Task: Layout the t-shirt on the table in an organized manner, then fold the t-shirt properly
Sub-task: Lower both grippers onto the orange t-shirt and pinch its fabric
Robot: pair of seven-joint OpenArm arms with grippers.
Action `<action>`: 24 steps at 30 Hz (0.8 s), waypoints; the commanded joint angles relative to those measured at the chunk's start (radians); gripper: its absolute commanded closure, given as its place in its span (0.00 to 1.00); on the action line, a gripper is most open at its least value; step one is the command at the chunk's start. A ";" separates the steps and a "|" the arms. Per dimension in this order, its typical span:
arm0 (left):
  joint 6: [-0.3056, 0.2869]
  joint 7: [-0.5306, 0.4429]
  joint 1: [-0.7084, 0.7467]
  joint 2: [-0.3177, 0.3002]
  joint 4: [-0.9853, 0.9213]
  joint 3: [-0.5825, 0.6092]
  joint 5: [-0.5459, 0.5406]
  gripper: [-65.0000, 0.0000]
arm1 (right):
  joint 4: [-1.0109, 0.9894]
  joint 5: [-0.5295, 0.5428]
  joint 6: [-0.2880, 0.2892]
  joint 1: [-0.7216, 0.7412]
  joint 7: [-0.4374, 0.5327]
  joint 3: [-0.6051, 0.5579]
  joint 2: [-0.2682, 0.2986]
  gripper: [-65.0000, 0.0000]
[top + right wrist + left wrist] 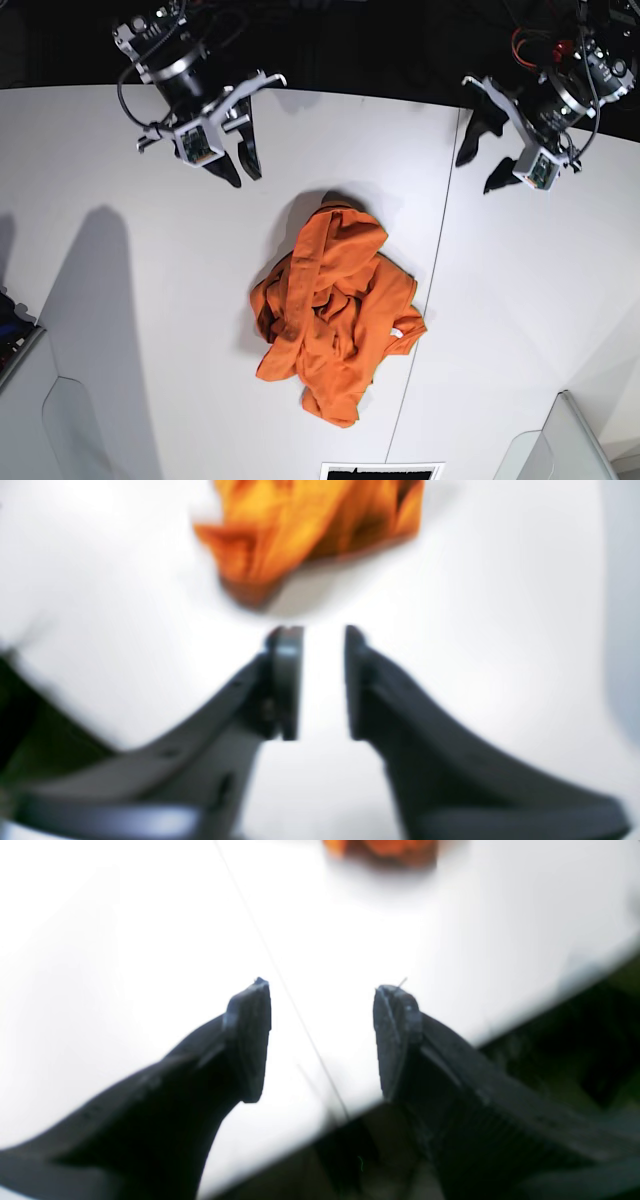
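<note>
The crumpled bright orange fabric t-shirt [335, 315] lies heaped near the middle of the large smooth white table [120, 330], sleeves and hem tangled, so nothing is laid out yet. At its ten o'clock the right gripper [238, 168] hangs clear, jaws slightly parted and empty. At two o'clock the left gripper [483, 160] hangs well apart, jaws wide, holding nothing, probably ready to reach in.

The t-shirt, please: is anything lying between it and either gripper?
Nothing visible does. Only bare table separates the crumpled t-shirt from the right gripper and the left gripper; both are open and hold nothing.
</note>
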 commanded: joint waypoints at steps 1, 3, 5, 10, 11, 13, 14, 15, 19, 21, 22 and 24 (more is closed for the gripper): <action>0.002 -0.023 -0.049 -0.018 -0.005 0.001 -0.026 0.46 | 0.018 0.001 -0.002 0.041 0.003 0.002 -0.026 0.65; 0.002 -0.025 -0.148 -0.023 -0.057 0.028 -0.032 0.46 | 0.007 0.000 -0.002 0.108 -0.020 0.003 -0.089 0.56; 0.002 -0.025 -0.257 -0.023 -0.137 0.077 -0.031 0.46 | -0.026 -0.008 -0.002 0.171 -0.021 0.003 -0.146 0.54; 0.002 -0.056 -0.528 -0.016 -0.388 0.251 -0.023 0.46 | -0.195 -0.054 -0.003 0.330 -0.021 0.023 -0.274 0.54; 0.001 -0.059 -0.576 -0.010 -0.435 0.282 -0.021 0.46 | -0.237 -0.056 -0.003 0.359 -0.021 0.034 -0.293 0.54; 0.001 -0.065 -0.665 0.011 -0.523 0.329 -0.014 0.46 | -0.321 -0.056 -0.003 0.415 -0.021 0.061 -0.323 0.54; 0.001 -0.068 -0.706 0.024 -0.566 0.347 -0.006 0.46 | -0.360 -0.056 -0.003 0.440 -0.021 0.075 -0.336 0.54; 0.001 -0.071 -0.744 0.038 -0.607 0.363 0.006 0.46 | -0.397 -0.056 -0.003 0.465 -0.021 0.088 -0.346 0.54; 0.001 -0.079 -0.866 0.089 -0.758 0.419 0.014 0.46 | -0.509 -0.056 -0.003 0.531 -0.021 0.128 -0.369 0.54; 0.001 -0.085 -0.910 0.116 -0.827 0.431 0.021 0.46 | -0.543 -0.055 -0.002 0.550 -0.021 0.142 -0.373 0.54; 0.000 -0.092 -0.927 0.131 -0.858 0.431 0.028 0.46 | -0.555 -0.055 -0.002 0.554 -0.020 0.144 -0.375 0.52; 0.001 -0.094 -0.955 0.156 -0.914 0.431 0.030 0.46 | -0.571 -0.049 0.018 0.557 -0.021 0.144 -0.374 0.52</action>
